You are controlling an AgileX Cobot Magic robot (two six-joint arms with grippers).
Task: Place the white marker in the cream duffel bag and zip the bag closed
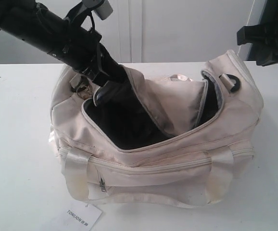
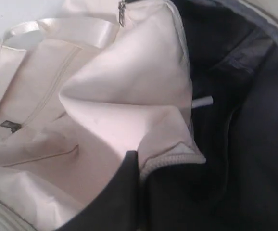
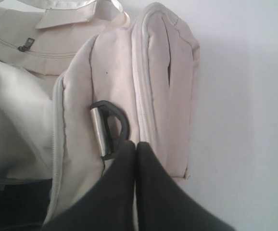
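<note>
The cream duffel bag (image 1: 177,159) lies on the white table with its top zip open, showing black lining (image 1: 124,125). A short white piece of the white marker (image 2: 202,101) shows inside against the lining; the rest is hidden. My left gripper (image 1: 100,96) reaches into the opening from the back left. In the left wrist view its fingers (image 2: 124,192) stand together on the zip edge of the raised cream flap (image 2: 172,161). My right gripper (image 3: 136,144) is shut and empty, hovering over the bag's end (image 3: 168,72) beside the black D-ring (image 3: 111,130).
A white paper tag (image 1: 83,216) lies on the table in front of the bag. The front pocket's zip pull (image 1: 102,184) hangs at the bag's left. A metal zip pull (image 2: 122,12) sits at the flap's far edge. The right arm (image 1: 266,38) is at the back right.
</note>
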